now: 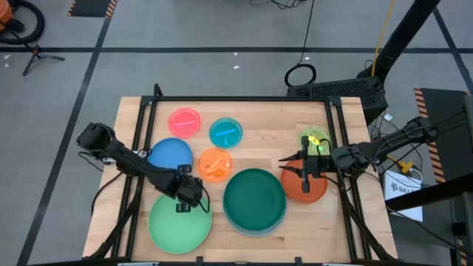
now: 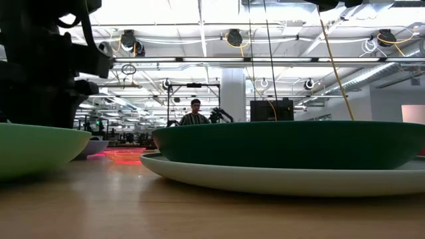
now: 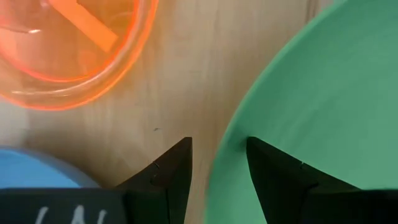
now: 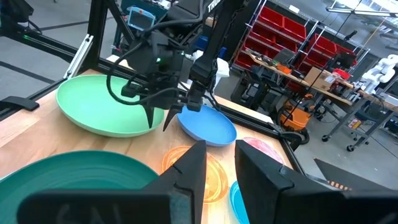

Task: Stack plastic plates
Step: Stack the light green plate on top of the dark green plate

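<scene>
The left arm is going after the large light green plastic plate [image 1: 179, 224] at the near left of the wooden table [image 1: 259, 125], and I would say the pick-up is the step in hand. The left gripper [image 1: 182, 207] is sitting right at that plate's rim; in the left wrist view its fingers [image 3: 171, 171] are standing partly open with the rim's edge between them, one finger inside the rim and one out on the bare wood, gripping nothing yet. The next move, as I judge it, calls for closing on that thin rim, lifting, and carrying the plate over to the pile.

That pile is already forming in the middle: the large dark green plate [image 1: 253, 196] is resting in the large pale blue plate [image 2: 279, 179], whose lip shows beneath it in the low view. The medium blue plate [image 1: 170, 154] and the small translucent orange plate [image 1: 215, 164] are lying just beside the left arm, with the small pink plate [image 1: 185, 121] and small cyan plate [image 1: 225, 132] farther back.

The right gripper [image 1: 304, 169] is hovering over the medium red-orange plate [image 1: 304, 185], fingers parted a little and holding nothing, the small lime plate [image 1: 313, 139] just behind it
</scene>
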Available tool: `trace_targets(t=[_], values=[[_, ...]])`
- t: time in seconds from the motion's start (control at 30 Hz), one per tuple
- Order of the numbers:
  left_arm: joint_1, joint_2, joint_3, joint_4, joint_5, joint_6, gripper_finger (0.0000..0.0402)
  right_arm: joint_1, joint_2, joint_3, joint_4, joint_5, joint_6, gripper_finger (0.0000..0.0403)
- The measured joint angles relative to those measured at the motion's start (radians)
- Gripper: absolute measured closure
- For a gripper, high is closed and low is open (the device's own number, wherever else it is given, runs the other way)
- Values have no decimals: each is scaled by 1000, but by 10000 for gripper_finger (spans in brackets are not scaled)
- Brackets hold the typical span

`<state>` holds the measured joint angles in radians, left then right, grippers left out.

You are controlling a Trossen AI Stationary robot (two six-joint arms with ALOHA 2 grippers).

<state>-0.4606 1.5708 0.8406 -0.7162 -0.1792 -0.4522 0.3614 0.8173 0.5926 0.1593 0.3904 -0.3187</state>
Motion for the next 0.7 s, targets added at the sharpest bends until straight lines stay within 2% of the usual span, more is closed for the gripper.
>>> trace_targets(t=[0.27, 0.7], values=[[-11, 37, 1, 16, 31, 28, 251, 0, 0, 0, 0, 0, 0, 326], [-60, -1, 4, -46, 32, 18, 370, 0, 0, 0, -1, 0, 0, 326]])
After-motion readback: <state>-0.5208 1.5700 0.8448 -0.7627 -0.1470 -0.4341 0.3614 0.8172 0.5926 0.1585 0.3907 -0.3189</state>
